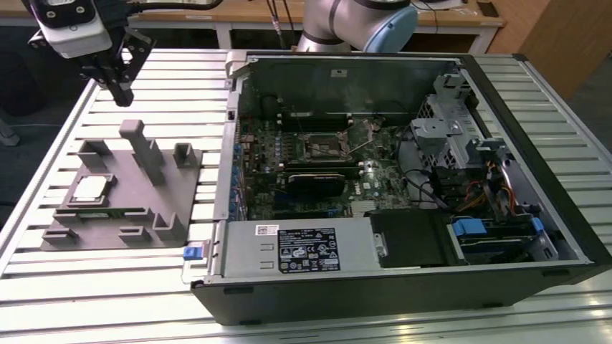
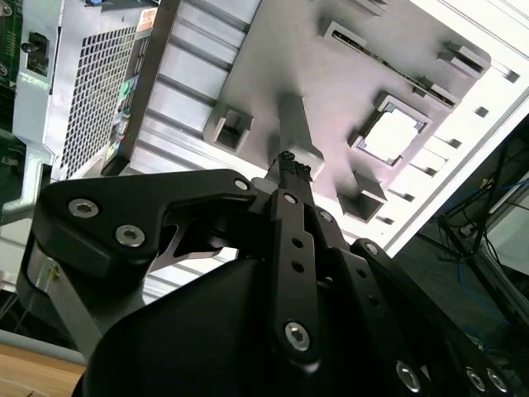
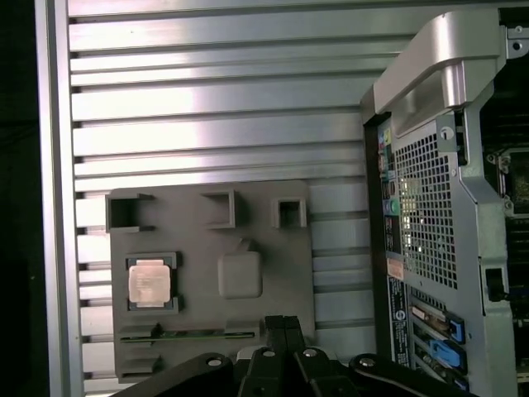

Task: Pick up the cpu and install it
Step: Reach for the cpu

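Slatted table (image 1: 96, 287): cpu (image 1: 91, 188) in fixture (image 1: 125, 188), gripper (image 1: 122, 97) closed above.

No print can be read for certain. In the exterior view, a white label (image 1: 304, 247) with dark blocks of small print lies on the box (image 1: 241, 247) inside the computer case (image 1: 402, 304), along its wall nearest the camera; the letters are too small to tell. In the first wrist view, a narrow dark label (image 3: 397, 318) with pale print runs down the case's rear panel and is also illegible. The cpu (image 3: 150, 281), outside the case, bears no legible mark.
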`<action>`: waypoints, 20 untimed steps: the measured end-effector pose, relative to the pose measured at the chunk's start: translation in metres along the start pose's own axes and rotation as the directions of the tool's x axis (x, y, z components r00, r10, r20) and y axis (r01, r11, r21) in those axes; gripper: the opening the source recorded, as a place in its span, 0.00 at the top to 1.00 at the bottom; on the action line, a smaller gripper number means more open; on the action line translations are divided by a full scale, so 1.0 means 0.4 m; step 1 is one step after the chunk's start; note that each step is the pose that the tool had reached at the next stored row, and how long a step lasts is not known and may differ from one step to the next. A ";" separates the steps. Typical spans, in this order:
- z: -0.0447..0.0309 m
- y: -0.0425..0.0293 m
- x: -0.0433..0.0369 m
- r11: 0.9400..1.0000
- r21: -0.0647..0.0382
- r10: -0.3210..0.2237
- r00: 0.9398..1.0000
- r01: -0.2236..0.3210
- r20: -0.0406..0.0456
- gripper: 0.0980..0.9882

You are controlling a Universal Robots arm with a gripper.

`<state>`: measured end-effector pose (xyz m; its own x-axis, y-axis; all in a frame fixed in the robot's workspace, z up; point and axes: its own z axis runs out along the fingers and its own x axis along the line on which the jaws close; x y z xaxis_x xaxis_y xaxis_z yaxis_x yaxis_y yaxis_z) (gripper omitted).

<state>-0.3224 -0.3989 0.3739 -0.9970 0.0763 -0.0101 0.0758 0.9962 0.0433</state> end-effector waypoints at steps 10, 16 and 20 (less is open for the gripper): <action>0.002 -0.002 0.028 1.000 0.000 0.000 1.000 0.000 -0.001 0.98; 0.004 -0.004 0.045 1.000 0.000 0.000 1.000 0.000 -0.002 0.98; 0.005 -0.004 0.055 1.000 0.000 0.000 1.000 0.000 -0.002 0.98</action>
<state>-0.3446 -0.3989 0.3716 -0.9971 0.0763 -0.0080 0.0759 0.9962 0.0431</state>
